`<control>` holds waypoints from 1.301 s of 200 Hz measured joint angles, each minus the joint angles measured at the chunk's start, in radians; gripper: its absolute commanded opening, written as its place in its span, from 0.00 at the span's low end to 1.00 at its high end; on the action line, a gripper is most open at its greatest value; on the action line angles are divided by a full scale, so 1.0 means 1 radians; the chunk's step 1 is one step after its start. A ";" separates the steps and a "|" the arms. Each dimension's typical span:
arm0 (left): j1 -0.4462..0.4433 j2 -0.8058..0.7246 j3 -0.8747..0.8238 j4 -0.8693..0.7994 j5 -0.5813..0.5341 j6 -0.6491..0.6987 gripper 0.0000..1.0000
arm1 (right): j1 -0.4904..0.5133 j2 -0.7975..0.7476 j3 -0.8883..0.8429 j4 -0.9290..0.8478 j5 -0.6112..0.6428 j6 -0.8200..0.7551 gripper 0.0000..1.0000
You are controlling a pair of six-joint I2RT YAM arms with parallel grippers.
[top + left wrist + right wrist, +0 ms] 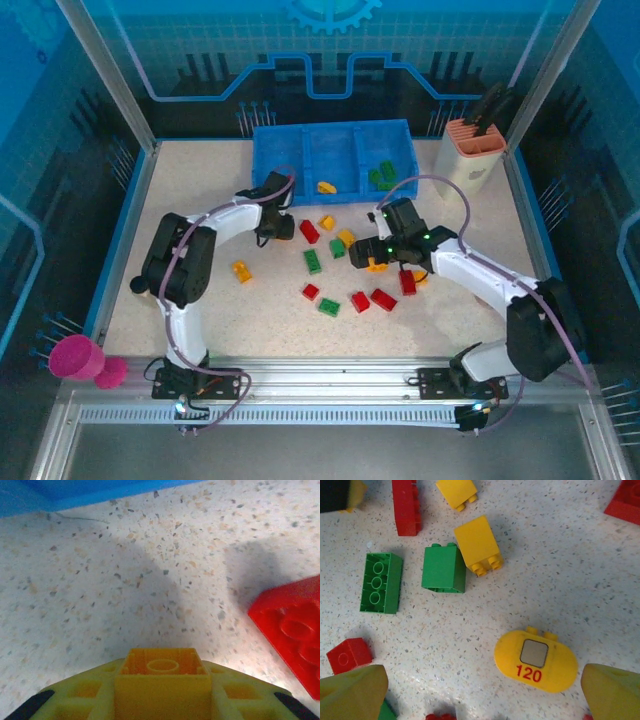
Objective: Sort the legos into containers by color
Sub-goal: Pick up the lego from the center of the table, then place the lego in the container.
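Left gripper (268, 234) is down on the speckled tabletop (200, 190), just in front of the blue tray (330, 128). It is closed on a yellow brick (162, 677), which sits flush between its fingers with the hollow underside facing the wrist camera. The tray's left compartment looks bare. The middle one holds a yellow piece (326, 186) and the right one a few green bricks (381, 176), so the middle compartment is the likely target.

The right gripper (375, 262) stands wide open among the loose legos, holding nothing. A rounded yellow piece (536, 659) marked 120 lies between its fingertips.

A red brick (295, 630) lies close to the right of the left gripper, apart from the held brick.

The step in hand appears to be the lift. It would go best straight up, so the red brick is not dragged along. Once the tray's near wall is cleared, the brick can be carried over the middle compartment and released low to keep it from bouncing out. Keeping the right arm where it is would avoid a crossing.
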 measured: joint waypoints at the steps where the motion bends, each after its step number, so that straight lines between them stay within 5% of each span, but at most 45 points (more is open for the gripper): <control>1: 0.000 -0.002 0.000 -0.001 0.001 0.000 0.18 | 0.000 0.002 0.000 0.001 -0.002 0.000 1.00; 84: -0.069 -0.102 0.253 -0.082 0.026 0.015 0.18 | 0.084 0.273 0.151 0.076 -0.012 0.020 0.92; 107: -0.076 -0.010 0.424 -0.071 0.034 0.031 0.18 | 0.106 0.334 0.193 0.078 -0.003 0.024 0.83; 164: -0.076 0.319 0.781 -0.065 0.048 0.045 0.18 | 0.153 0.460 0.299 0.056 0.051 0.026 0.80; 260: -0.081 0.599 1.104 -0.156 0.074 0.053 0.29 | 0.164 0.570 0.421 -0.025 0.108 0.007 0.67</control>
